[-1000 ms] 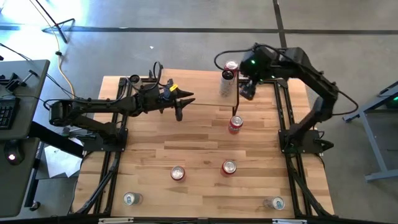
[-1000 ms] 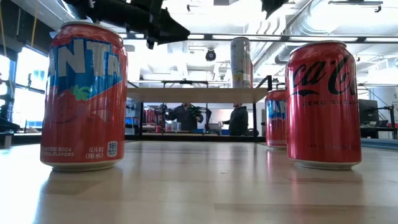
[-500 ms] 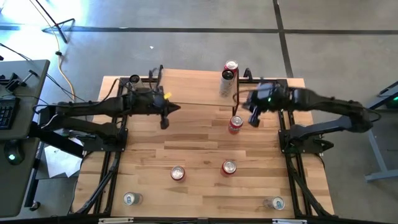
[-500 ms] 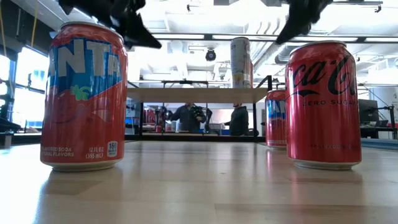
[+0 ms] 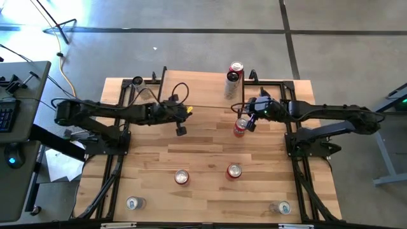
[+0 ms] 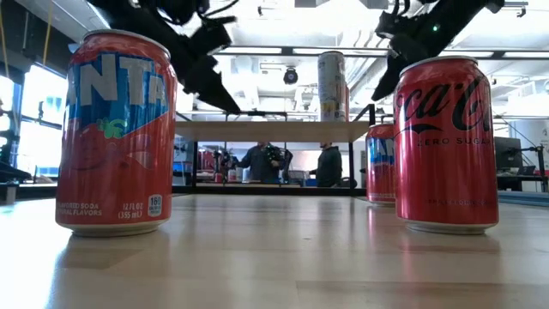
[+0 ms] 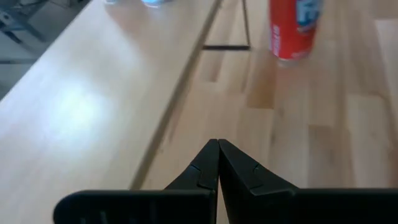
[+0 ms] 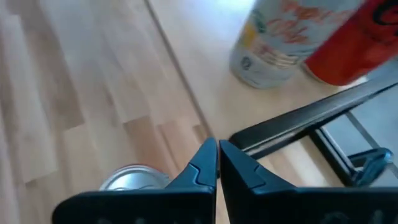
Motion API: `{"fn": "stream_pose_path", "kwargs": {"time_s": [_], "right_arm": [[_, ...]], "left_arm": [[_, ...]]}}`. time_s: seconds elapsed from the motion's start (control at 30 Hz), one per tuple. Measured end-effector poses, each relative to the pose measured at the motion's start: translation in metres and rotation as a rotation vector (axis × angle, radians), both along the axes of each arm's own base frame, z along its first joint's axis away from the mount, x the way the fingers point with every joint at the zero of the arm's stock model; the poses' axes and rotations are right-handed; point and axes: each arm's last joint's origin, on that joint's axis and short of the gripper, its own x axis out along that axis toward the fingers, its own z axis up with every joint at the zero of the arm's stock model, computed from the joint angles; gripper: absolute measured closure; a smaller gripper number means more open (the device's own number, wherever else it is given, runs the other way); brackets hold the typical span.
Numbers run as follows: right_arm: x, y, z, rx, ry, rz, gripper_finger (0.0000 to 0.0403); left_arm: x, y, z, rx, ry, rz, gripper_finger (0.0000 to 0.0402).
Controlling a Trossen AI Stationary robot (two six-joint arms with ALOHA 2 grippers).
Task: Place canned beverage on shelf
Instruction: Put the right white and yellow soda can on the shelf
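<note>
Both arms reach in over the counter [image 5: 203,152] with nothing in hand, which fits a moment between placements rather than a carry.

The left end effector [image 5: 181,131] hangs at about 10 o'clock from the counter's middle, its fingers [image 7: 208,163] pressed together tip to tip around nothing. The right end effector [image 5: 250,123] sits at about 2 o'clock, just beside a red can [image 5: 240,128], and is likewise pinched shut and empty, so it would have to open before it could take that can.

The shelf [image 6: 272,130] stands along the far edge at 12 o'clock. Two cans already stand on its top: a pale tall can [image 5: 231,84] and a red one [image 5: 236,69] close behind it. They were probably put at that end because the right arm reaches it easily.

Every can on view is upright, long axis vertical, lid facing straight up. That suits a sideways pinch around the body. Two more red cans [image 5: 182,177] [image 5: 234,171] wait near 6 o'clock. Two silver-topped ones [image 5: 133,203] stand along the near edge, well apart.
</note>
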Motion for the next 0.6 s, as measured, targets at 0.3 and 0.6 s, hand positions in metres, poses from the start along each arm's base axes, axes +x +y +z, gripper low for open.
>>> {"fn": "stream_pose_path", "kwargs": {"time_s": [0.3,0.6], "right_arm": [[-0.006,-0.020,0.000,-0.005,0.001,-0.102,0.0402],[-0.009,-0.028,0.000,-0.012,0.008,-0.132,0.0403]], "left_arm": [[0.009,0.022,-0.011,0.008,-0.028,0.061,0.0401],[0.013,0.032,-0.016,0.005,-0.051,0.092,0.0401]]}}
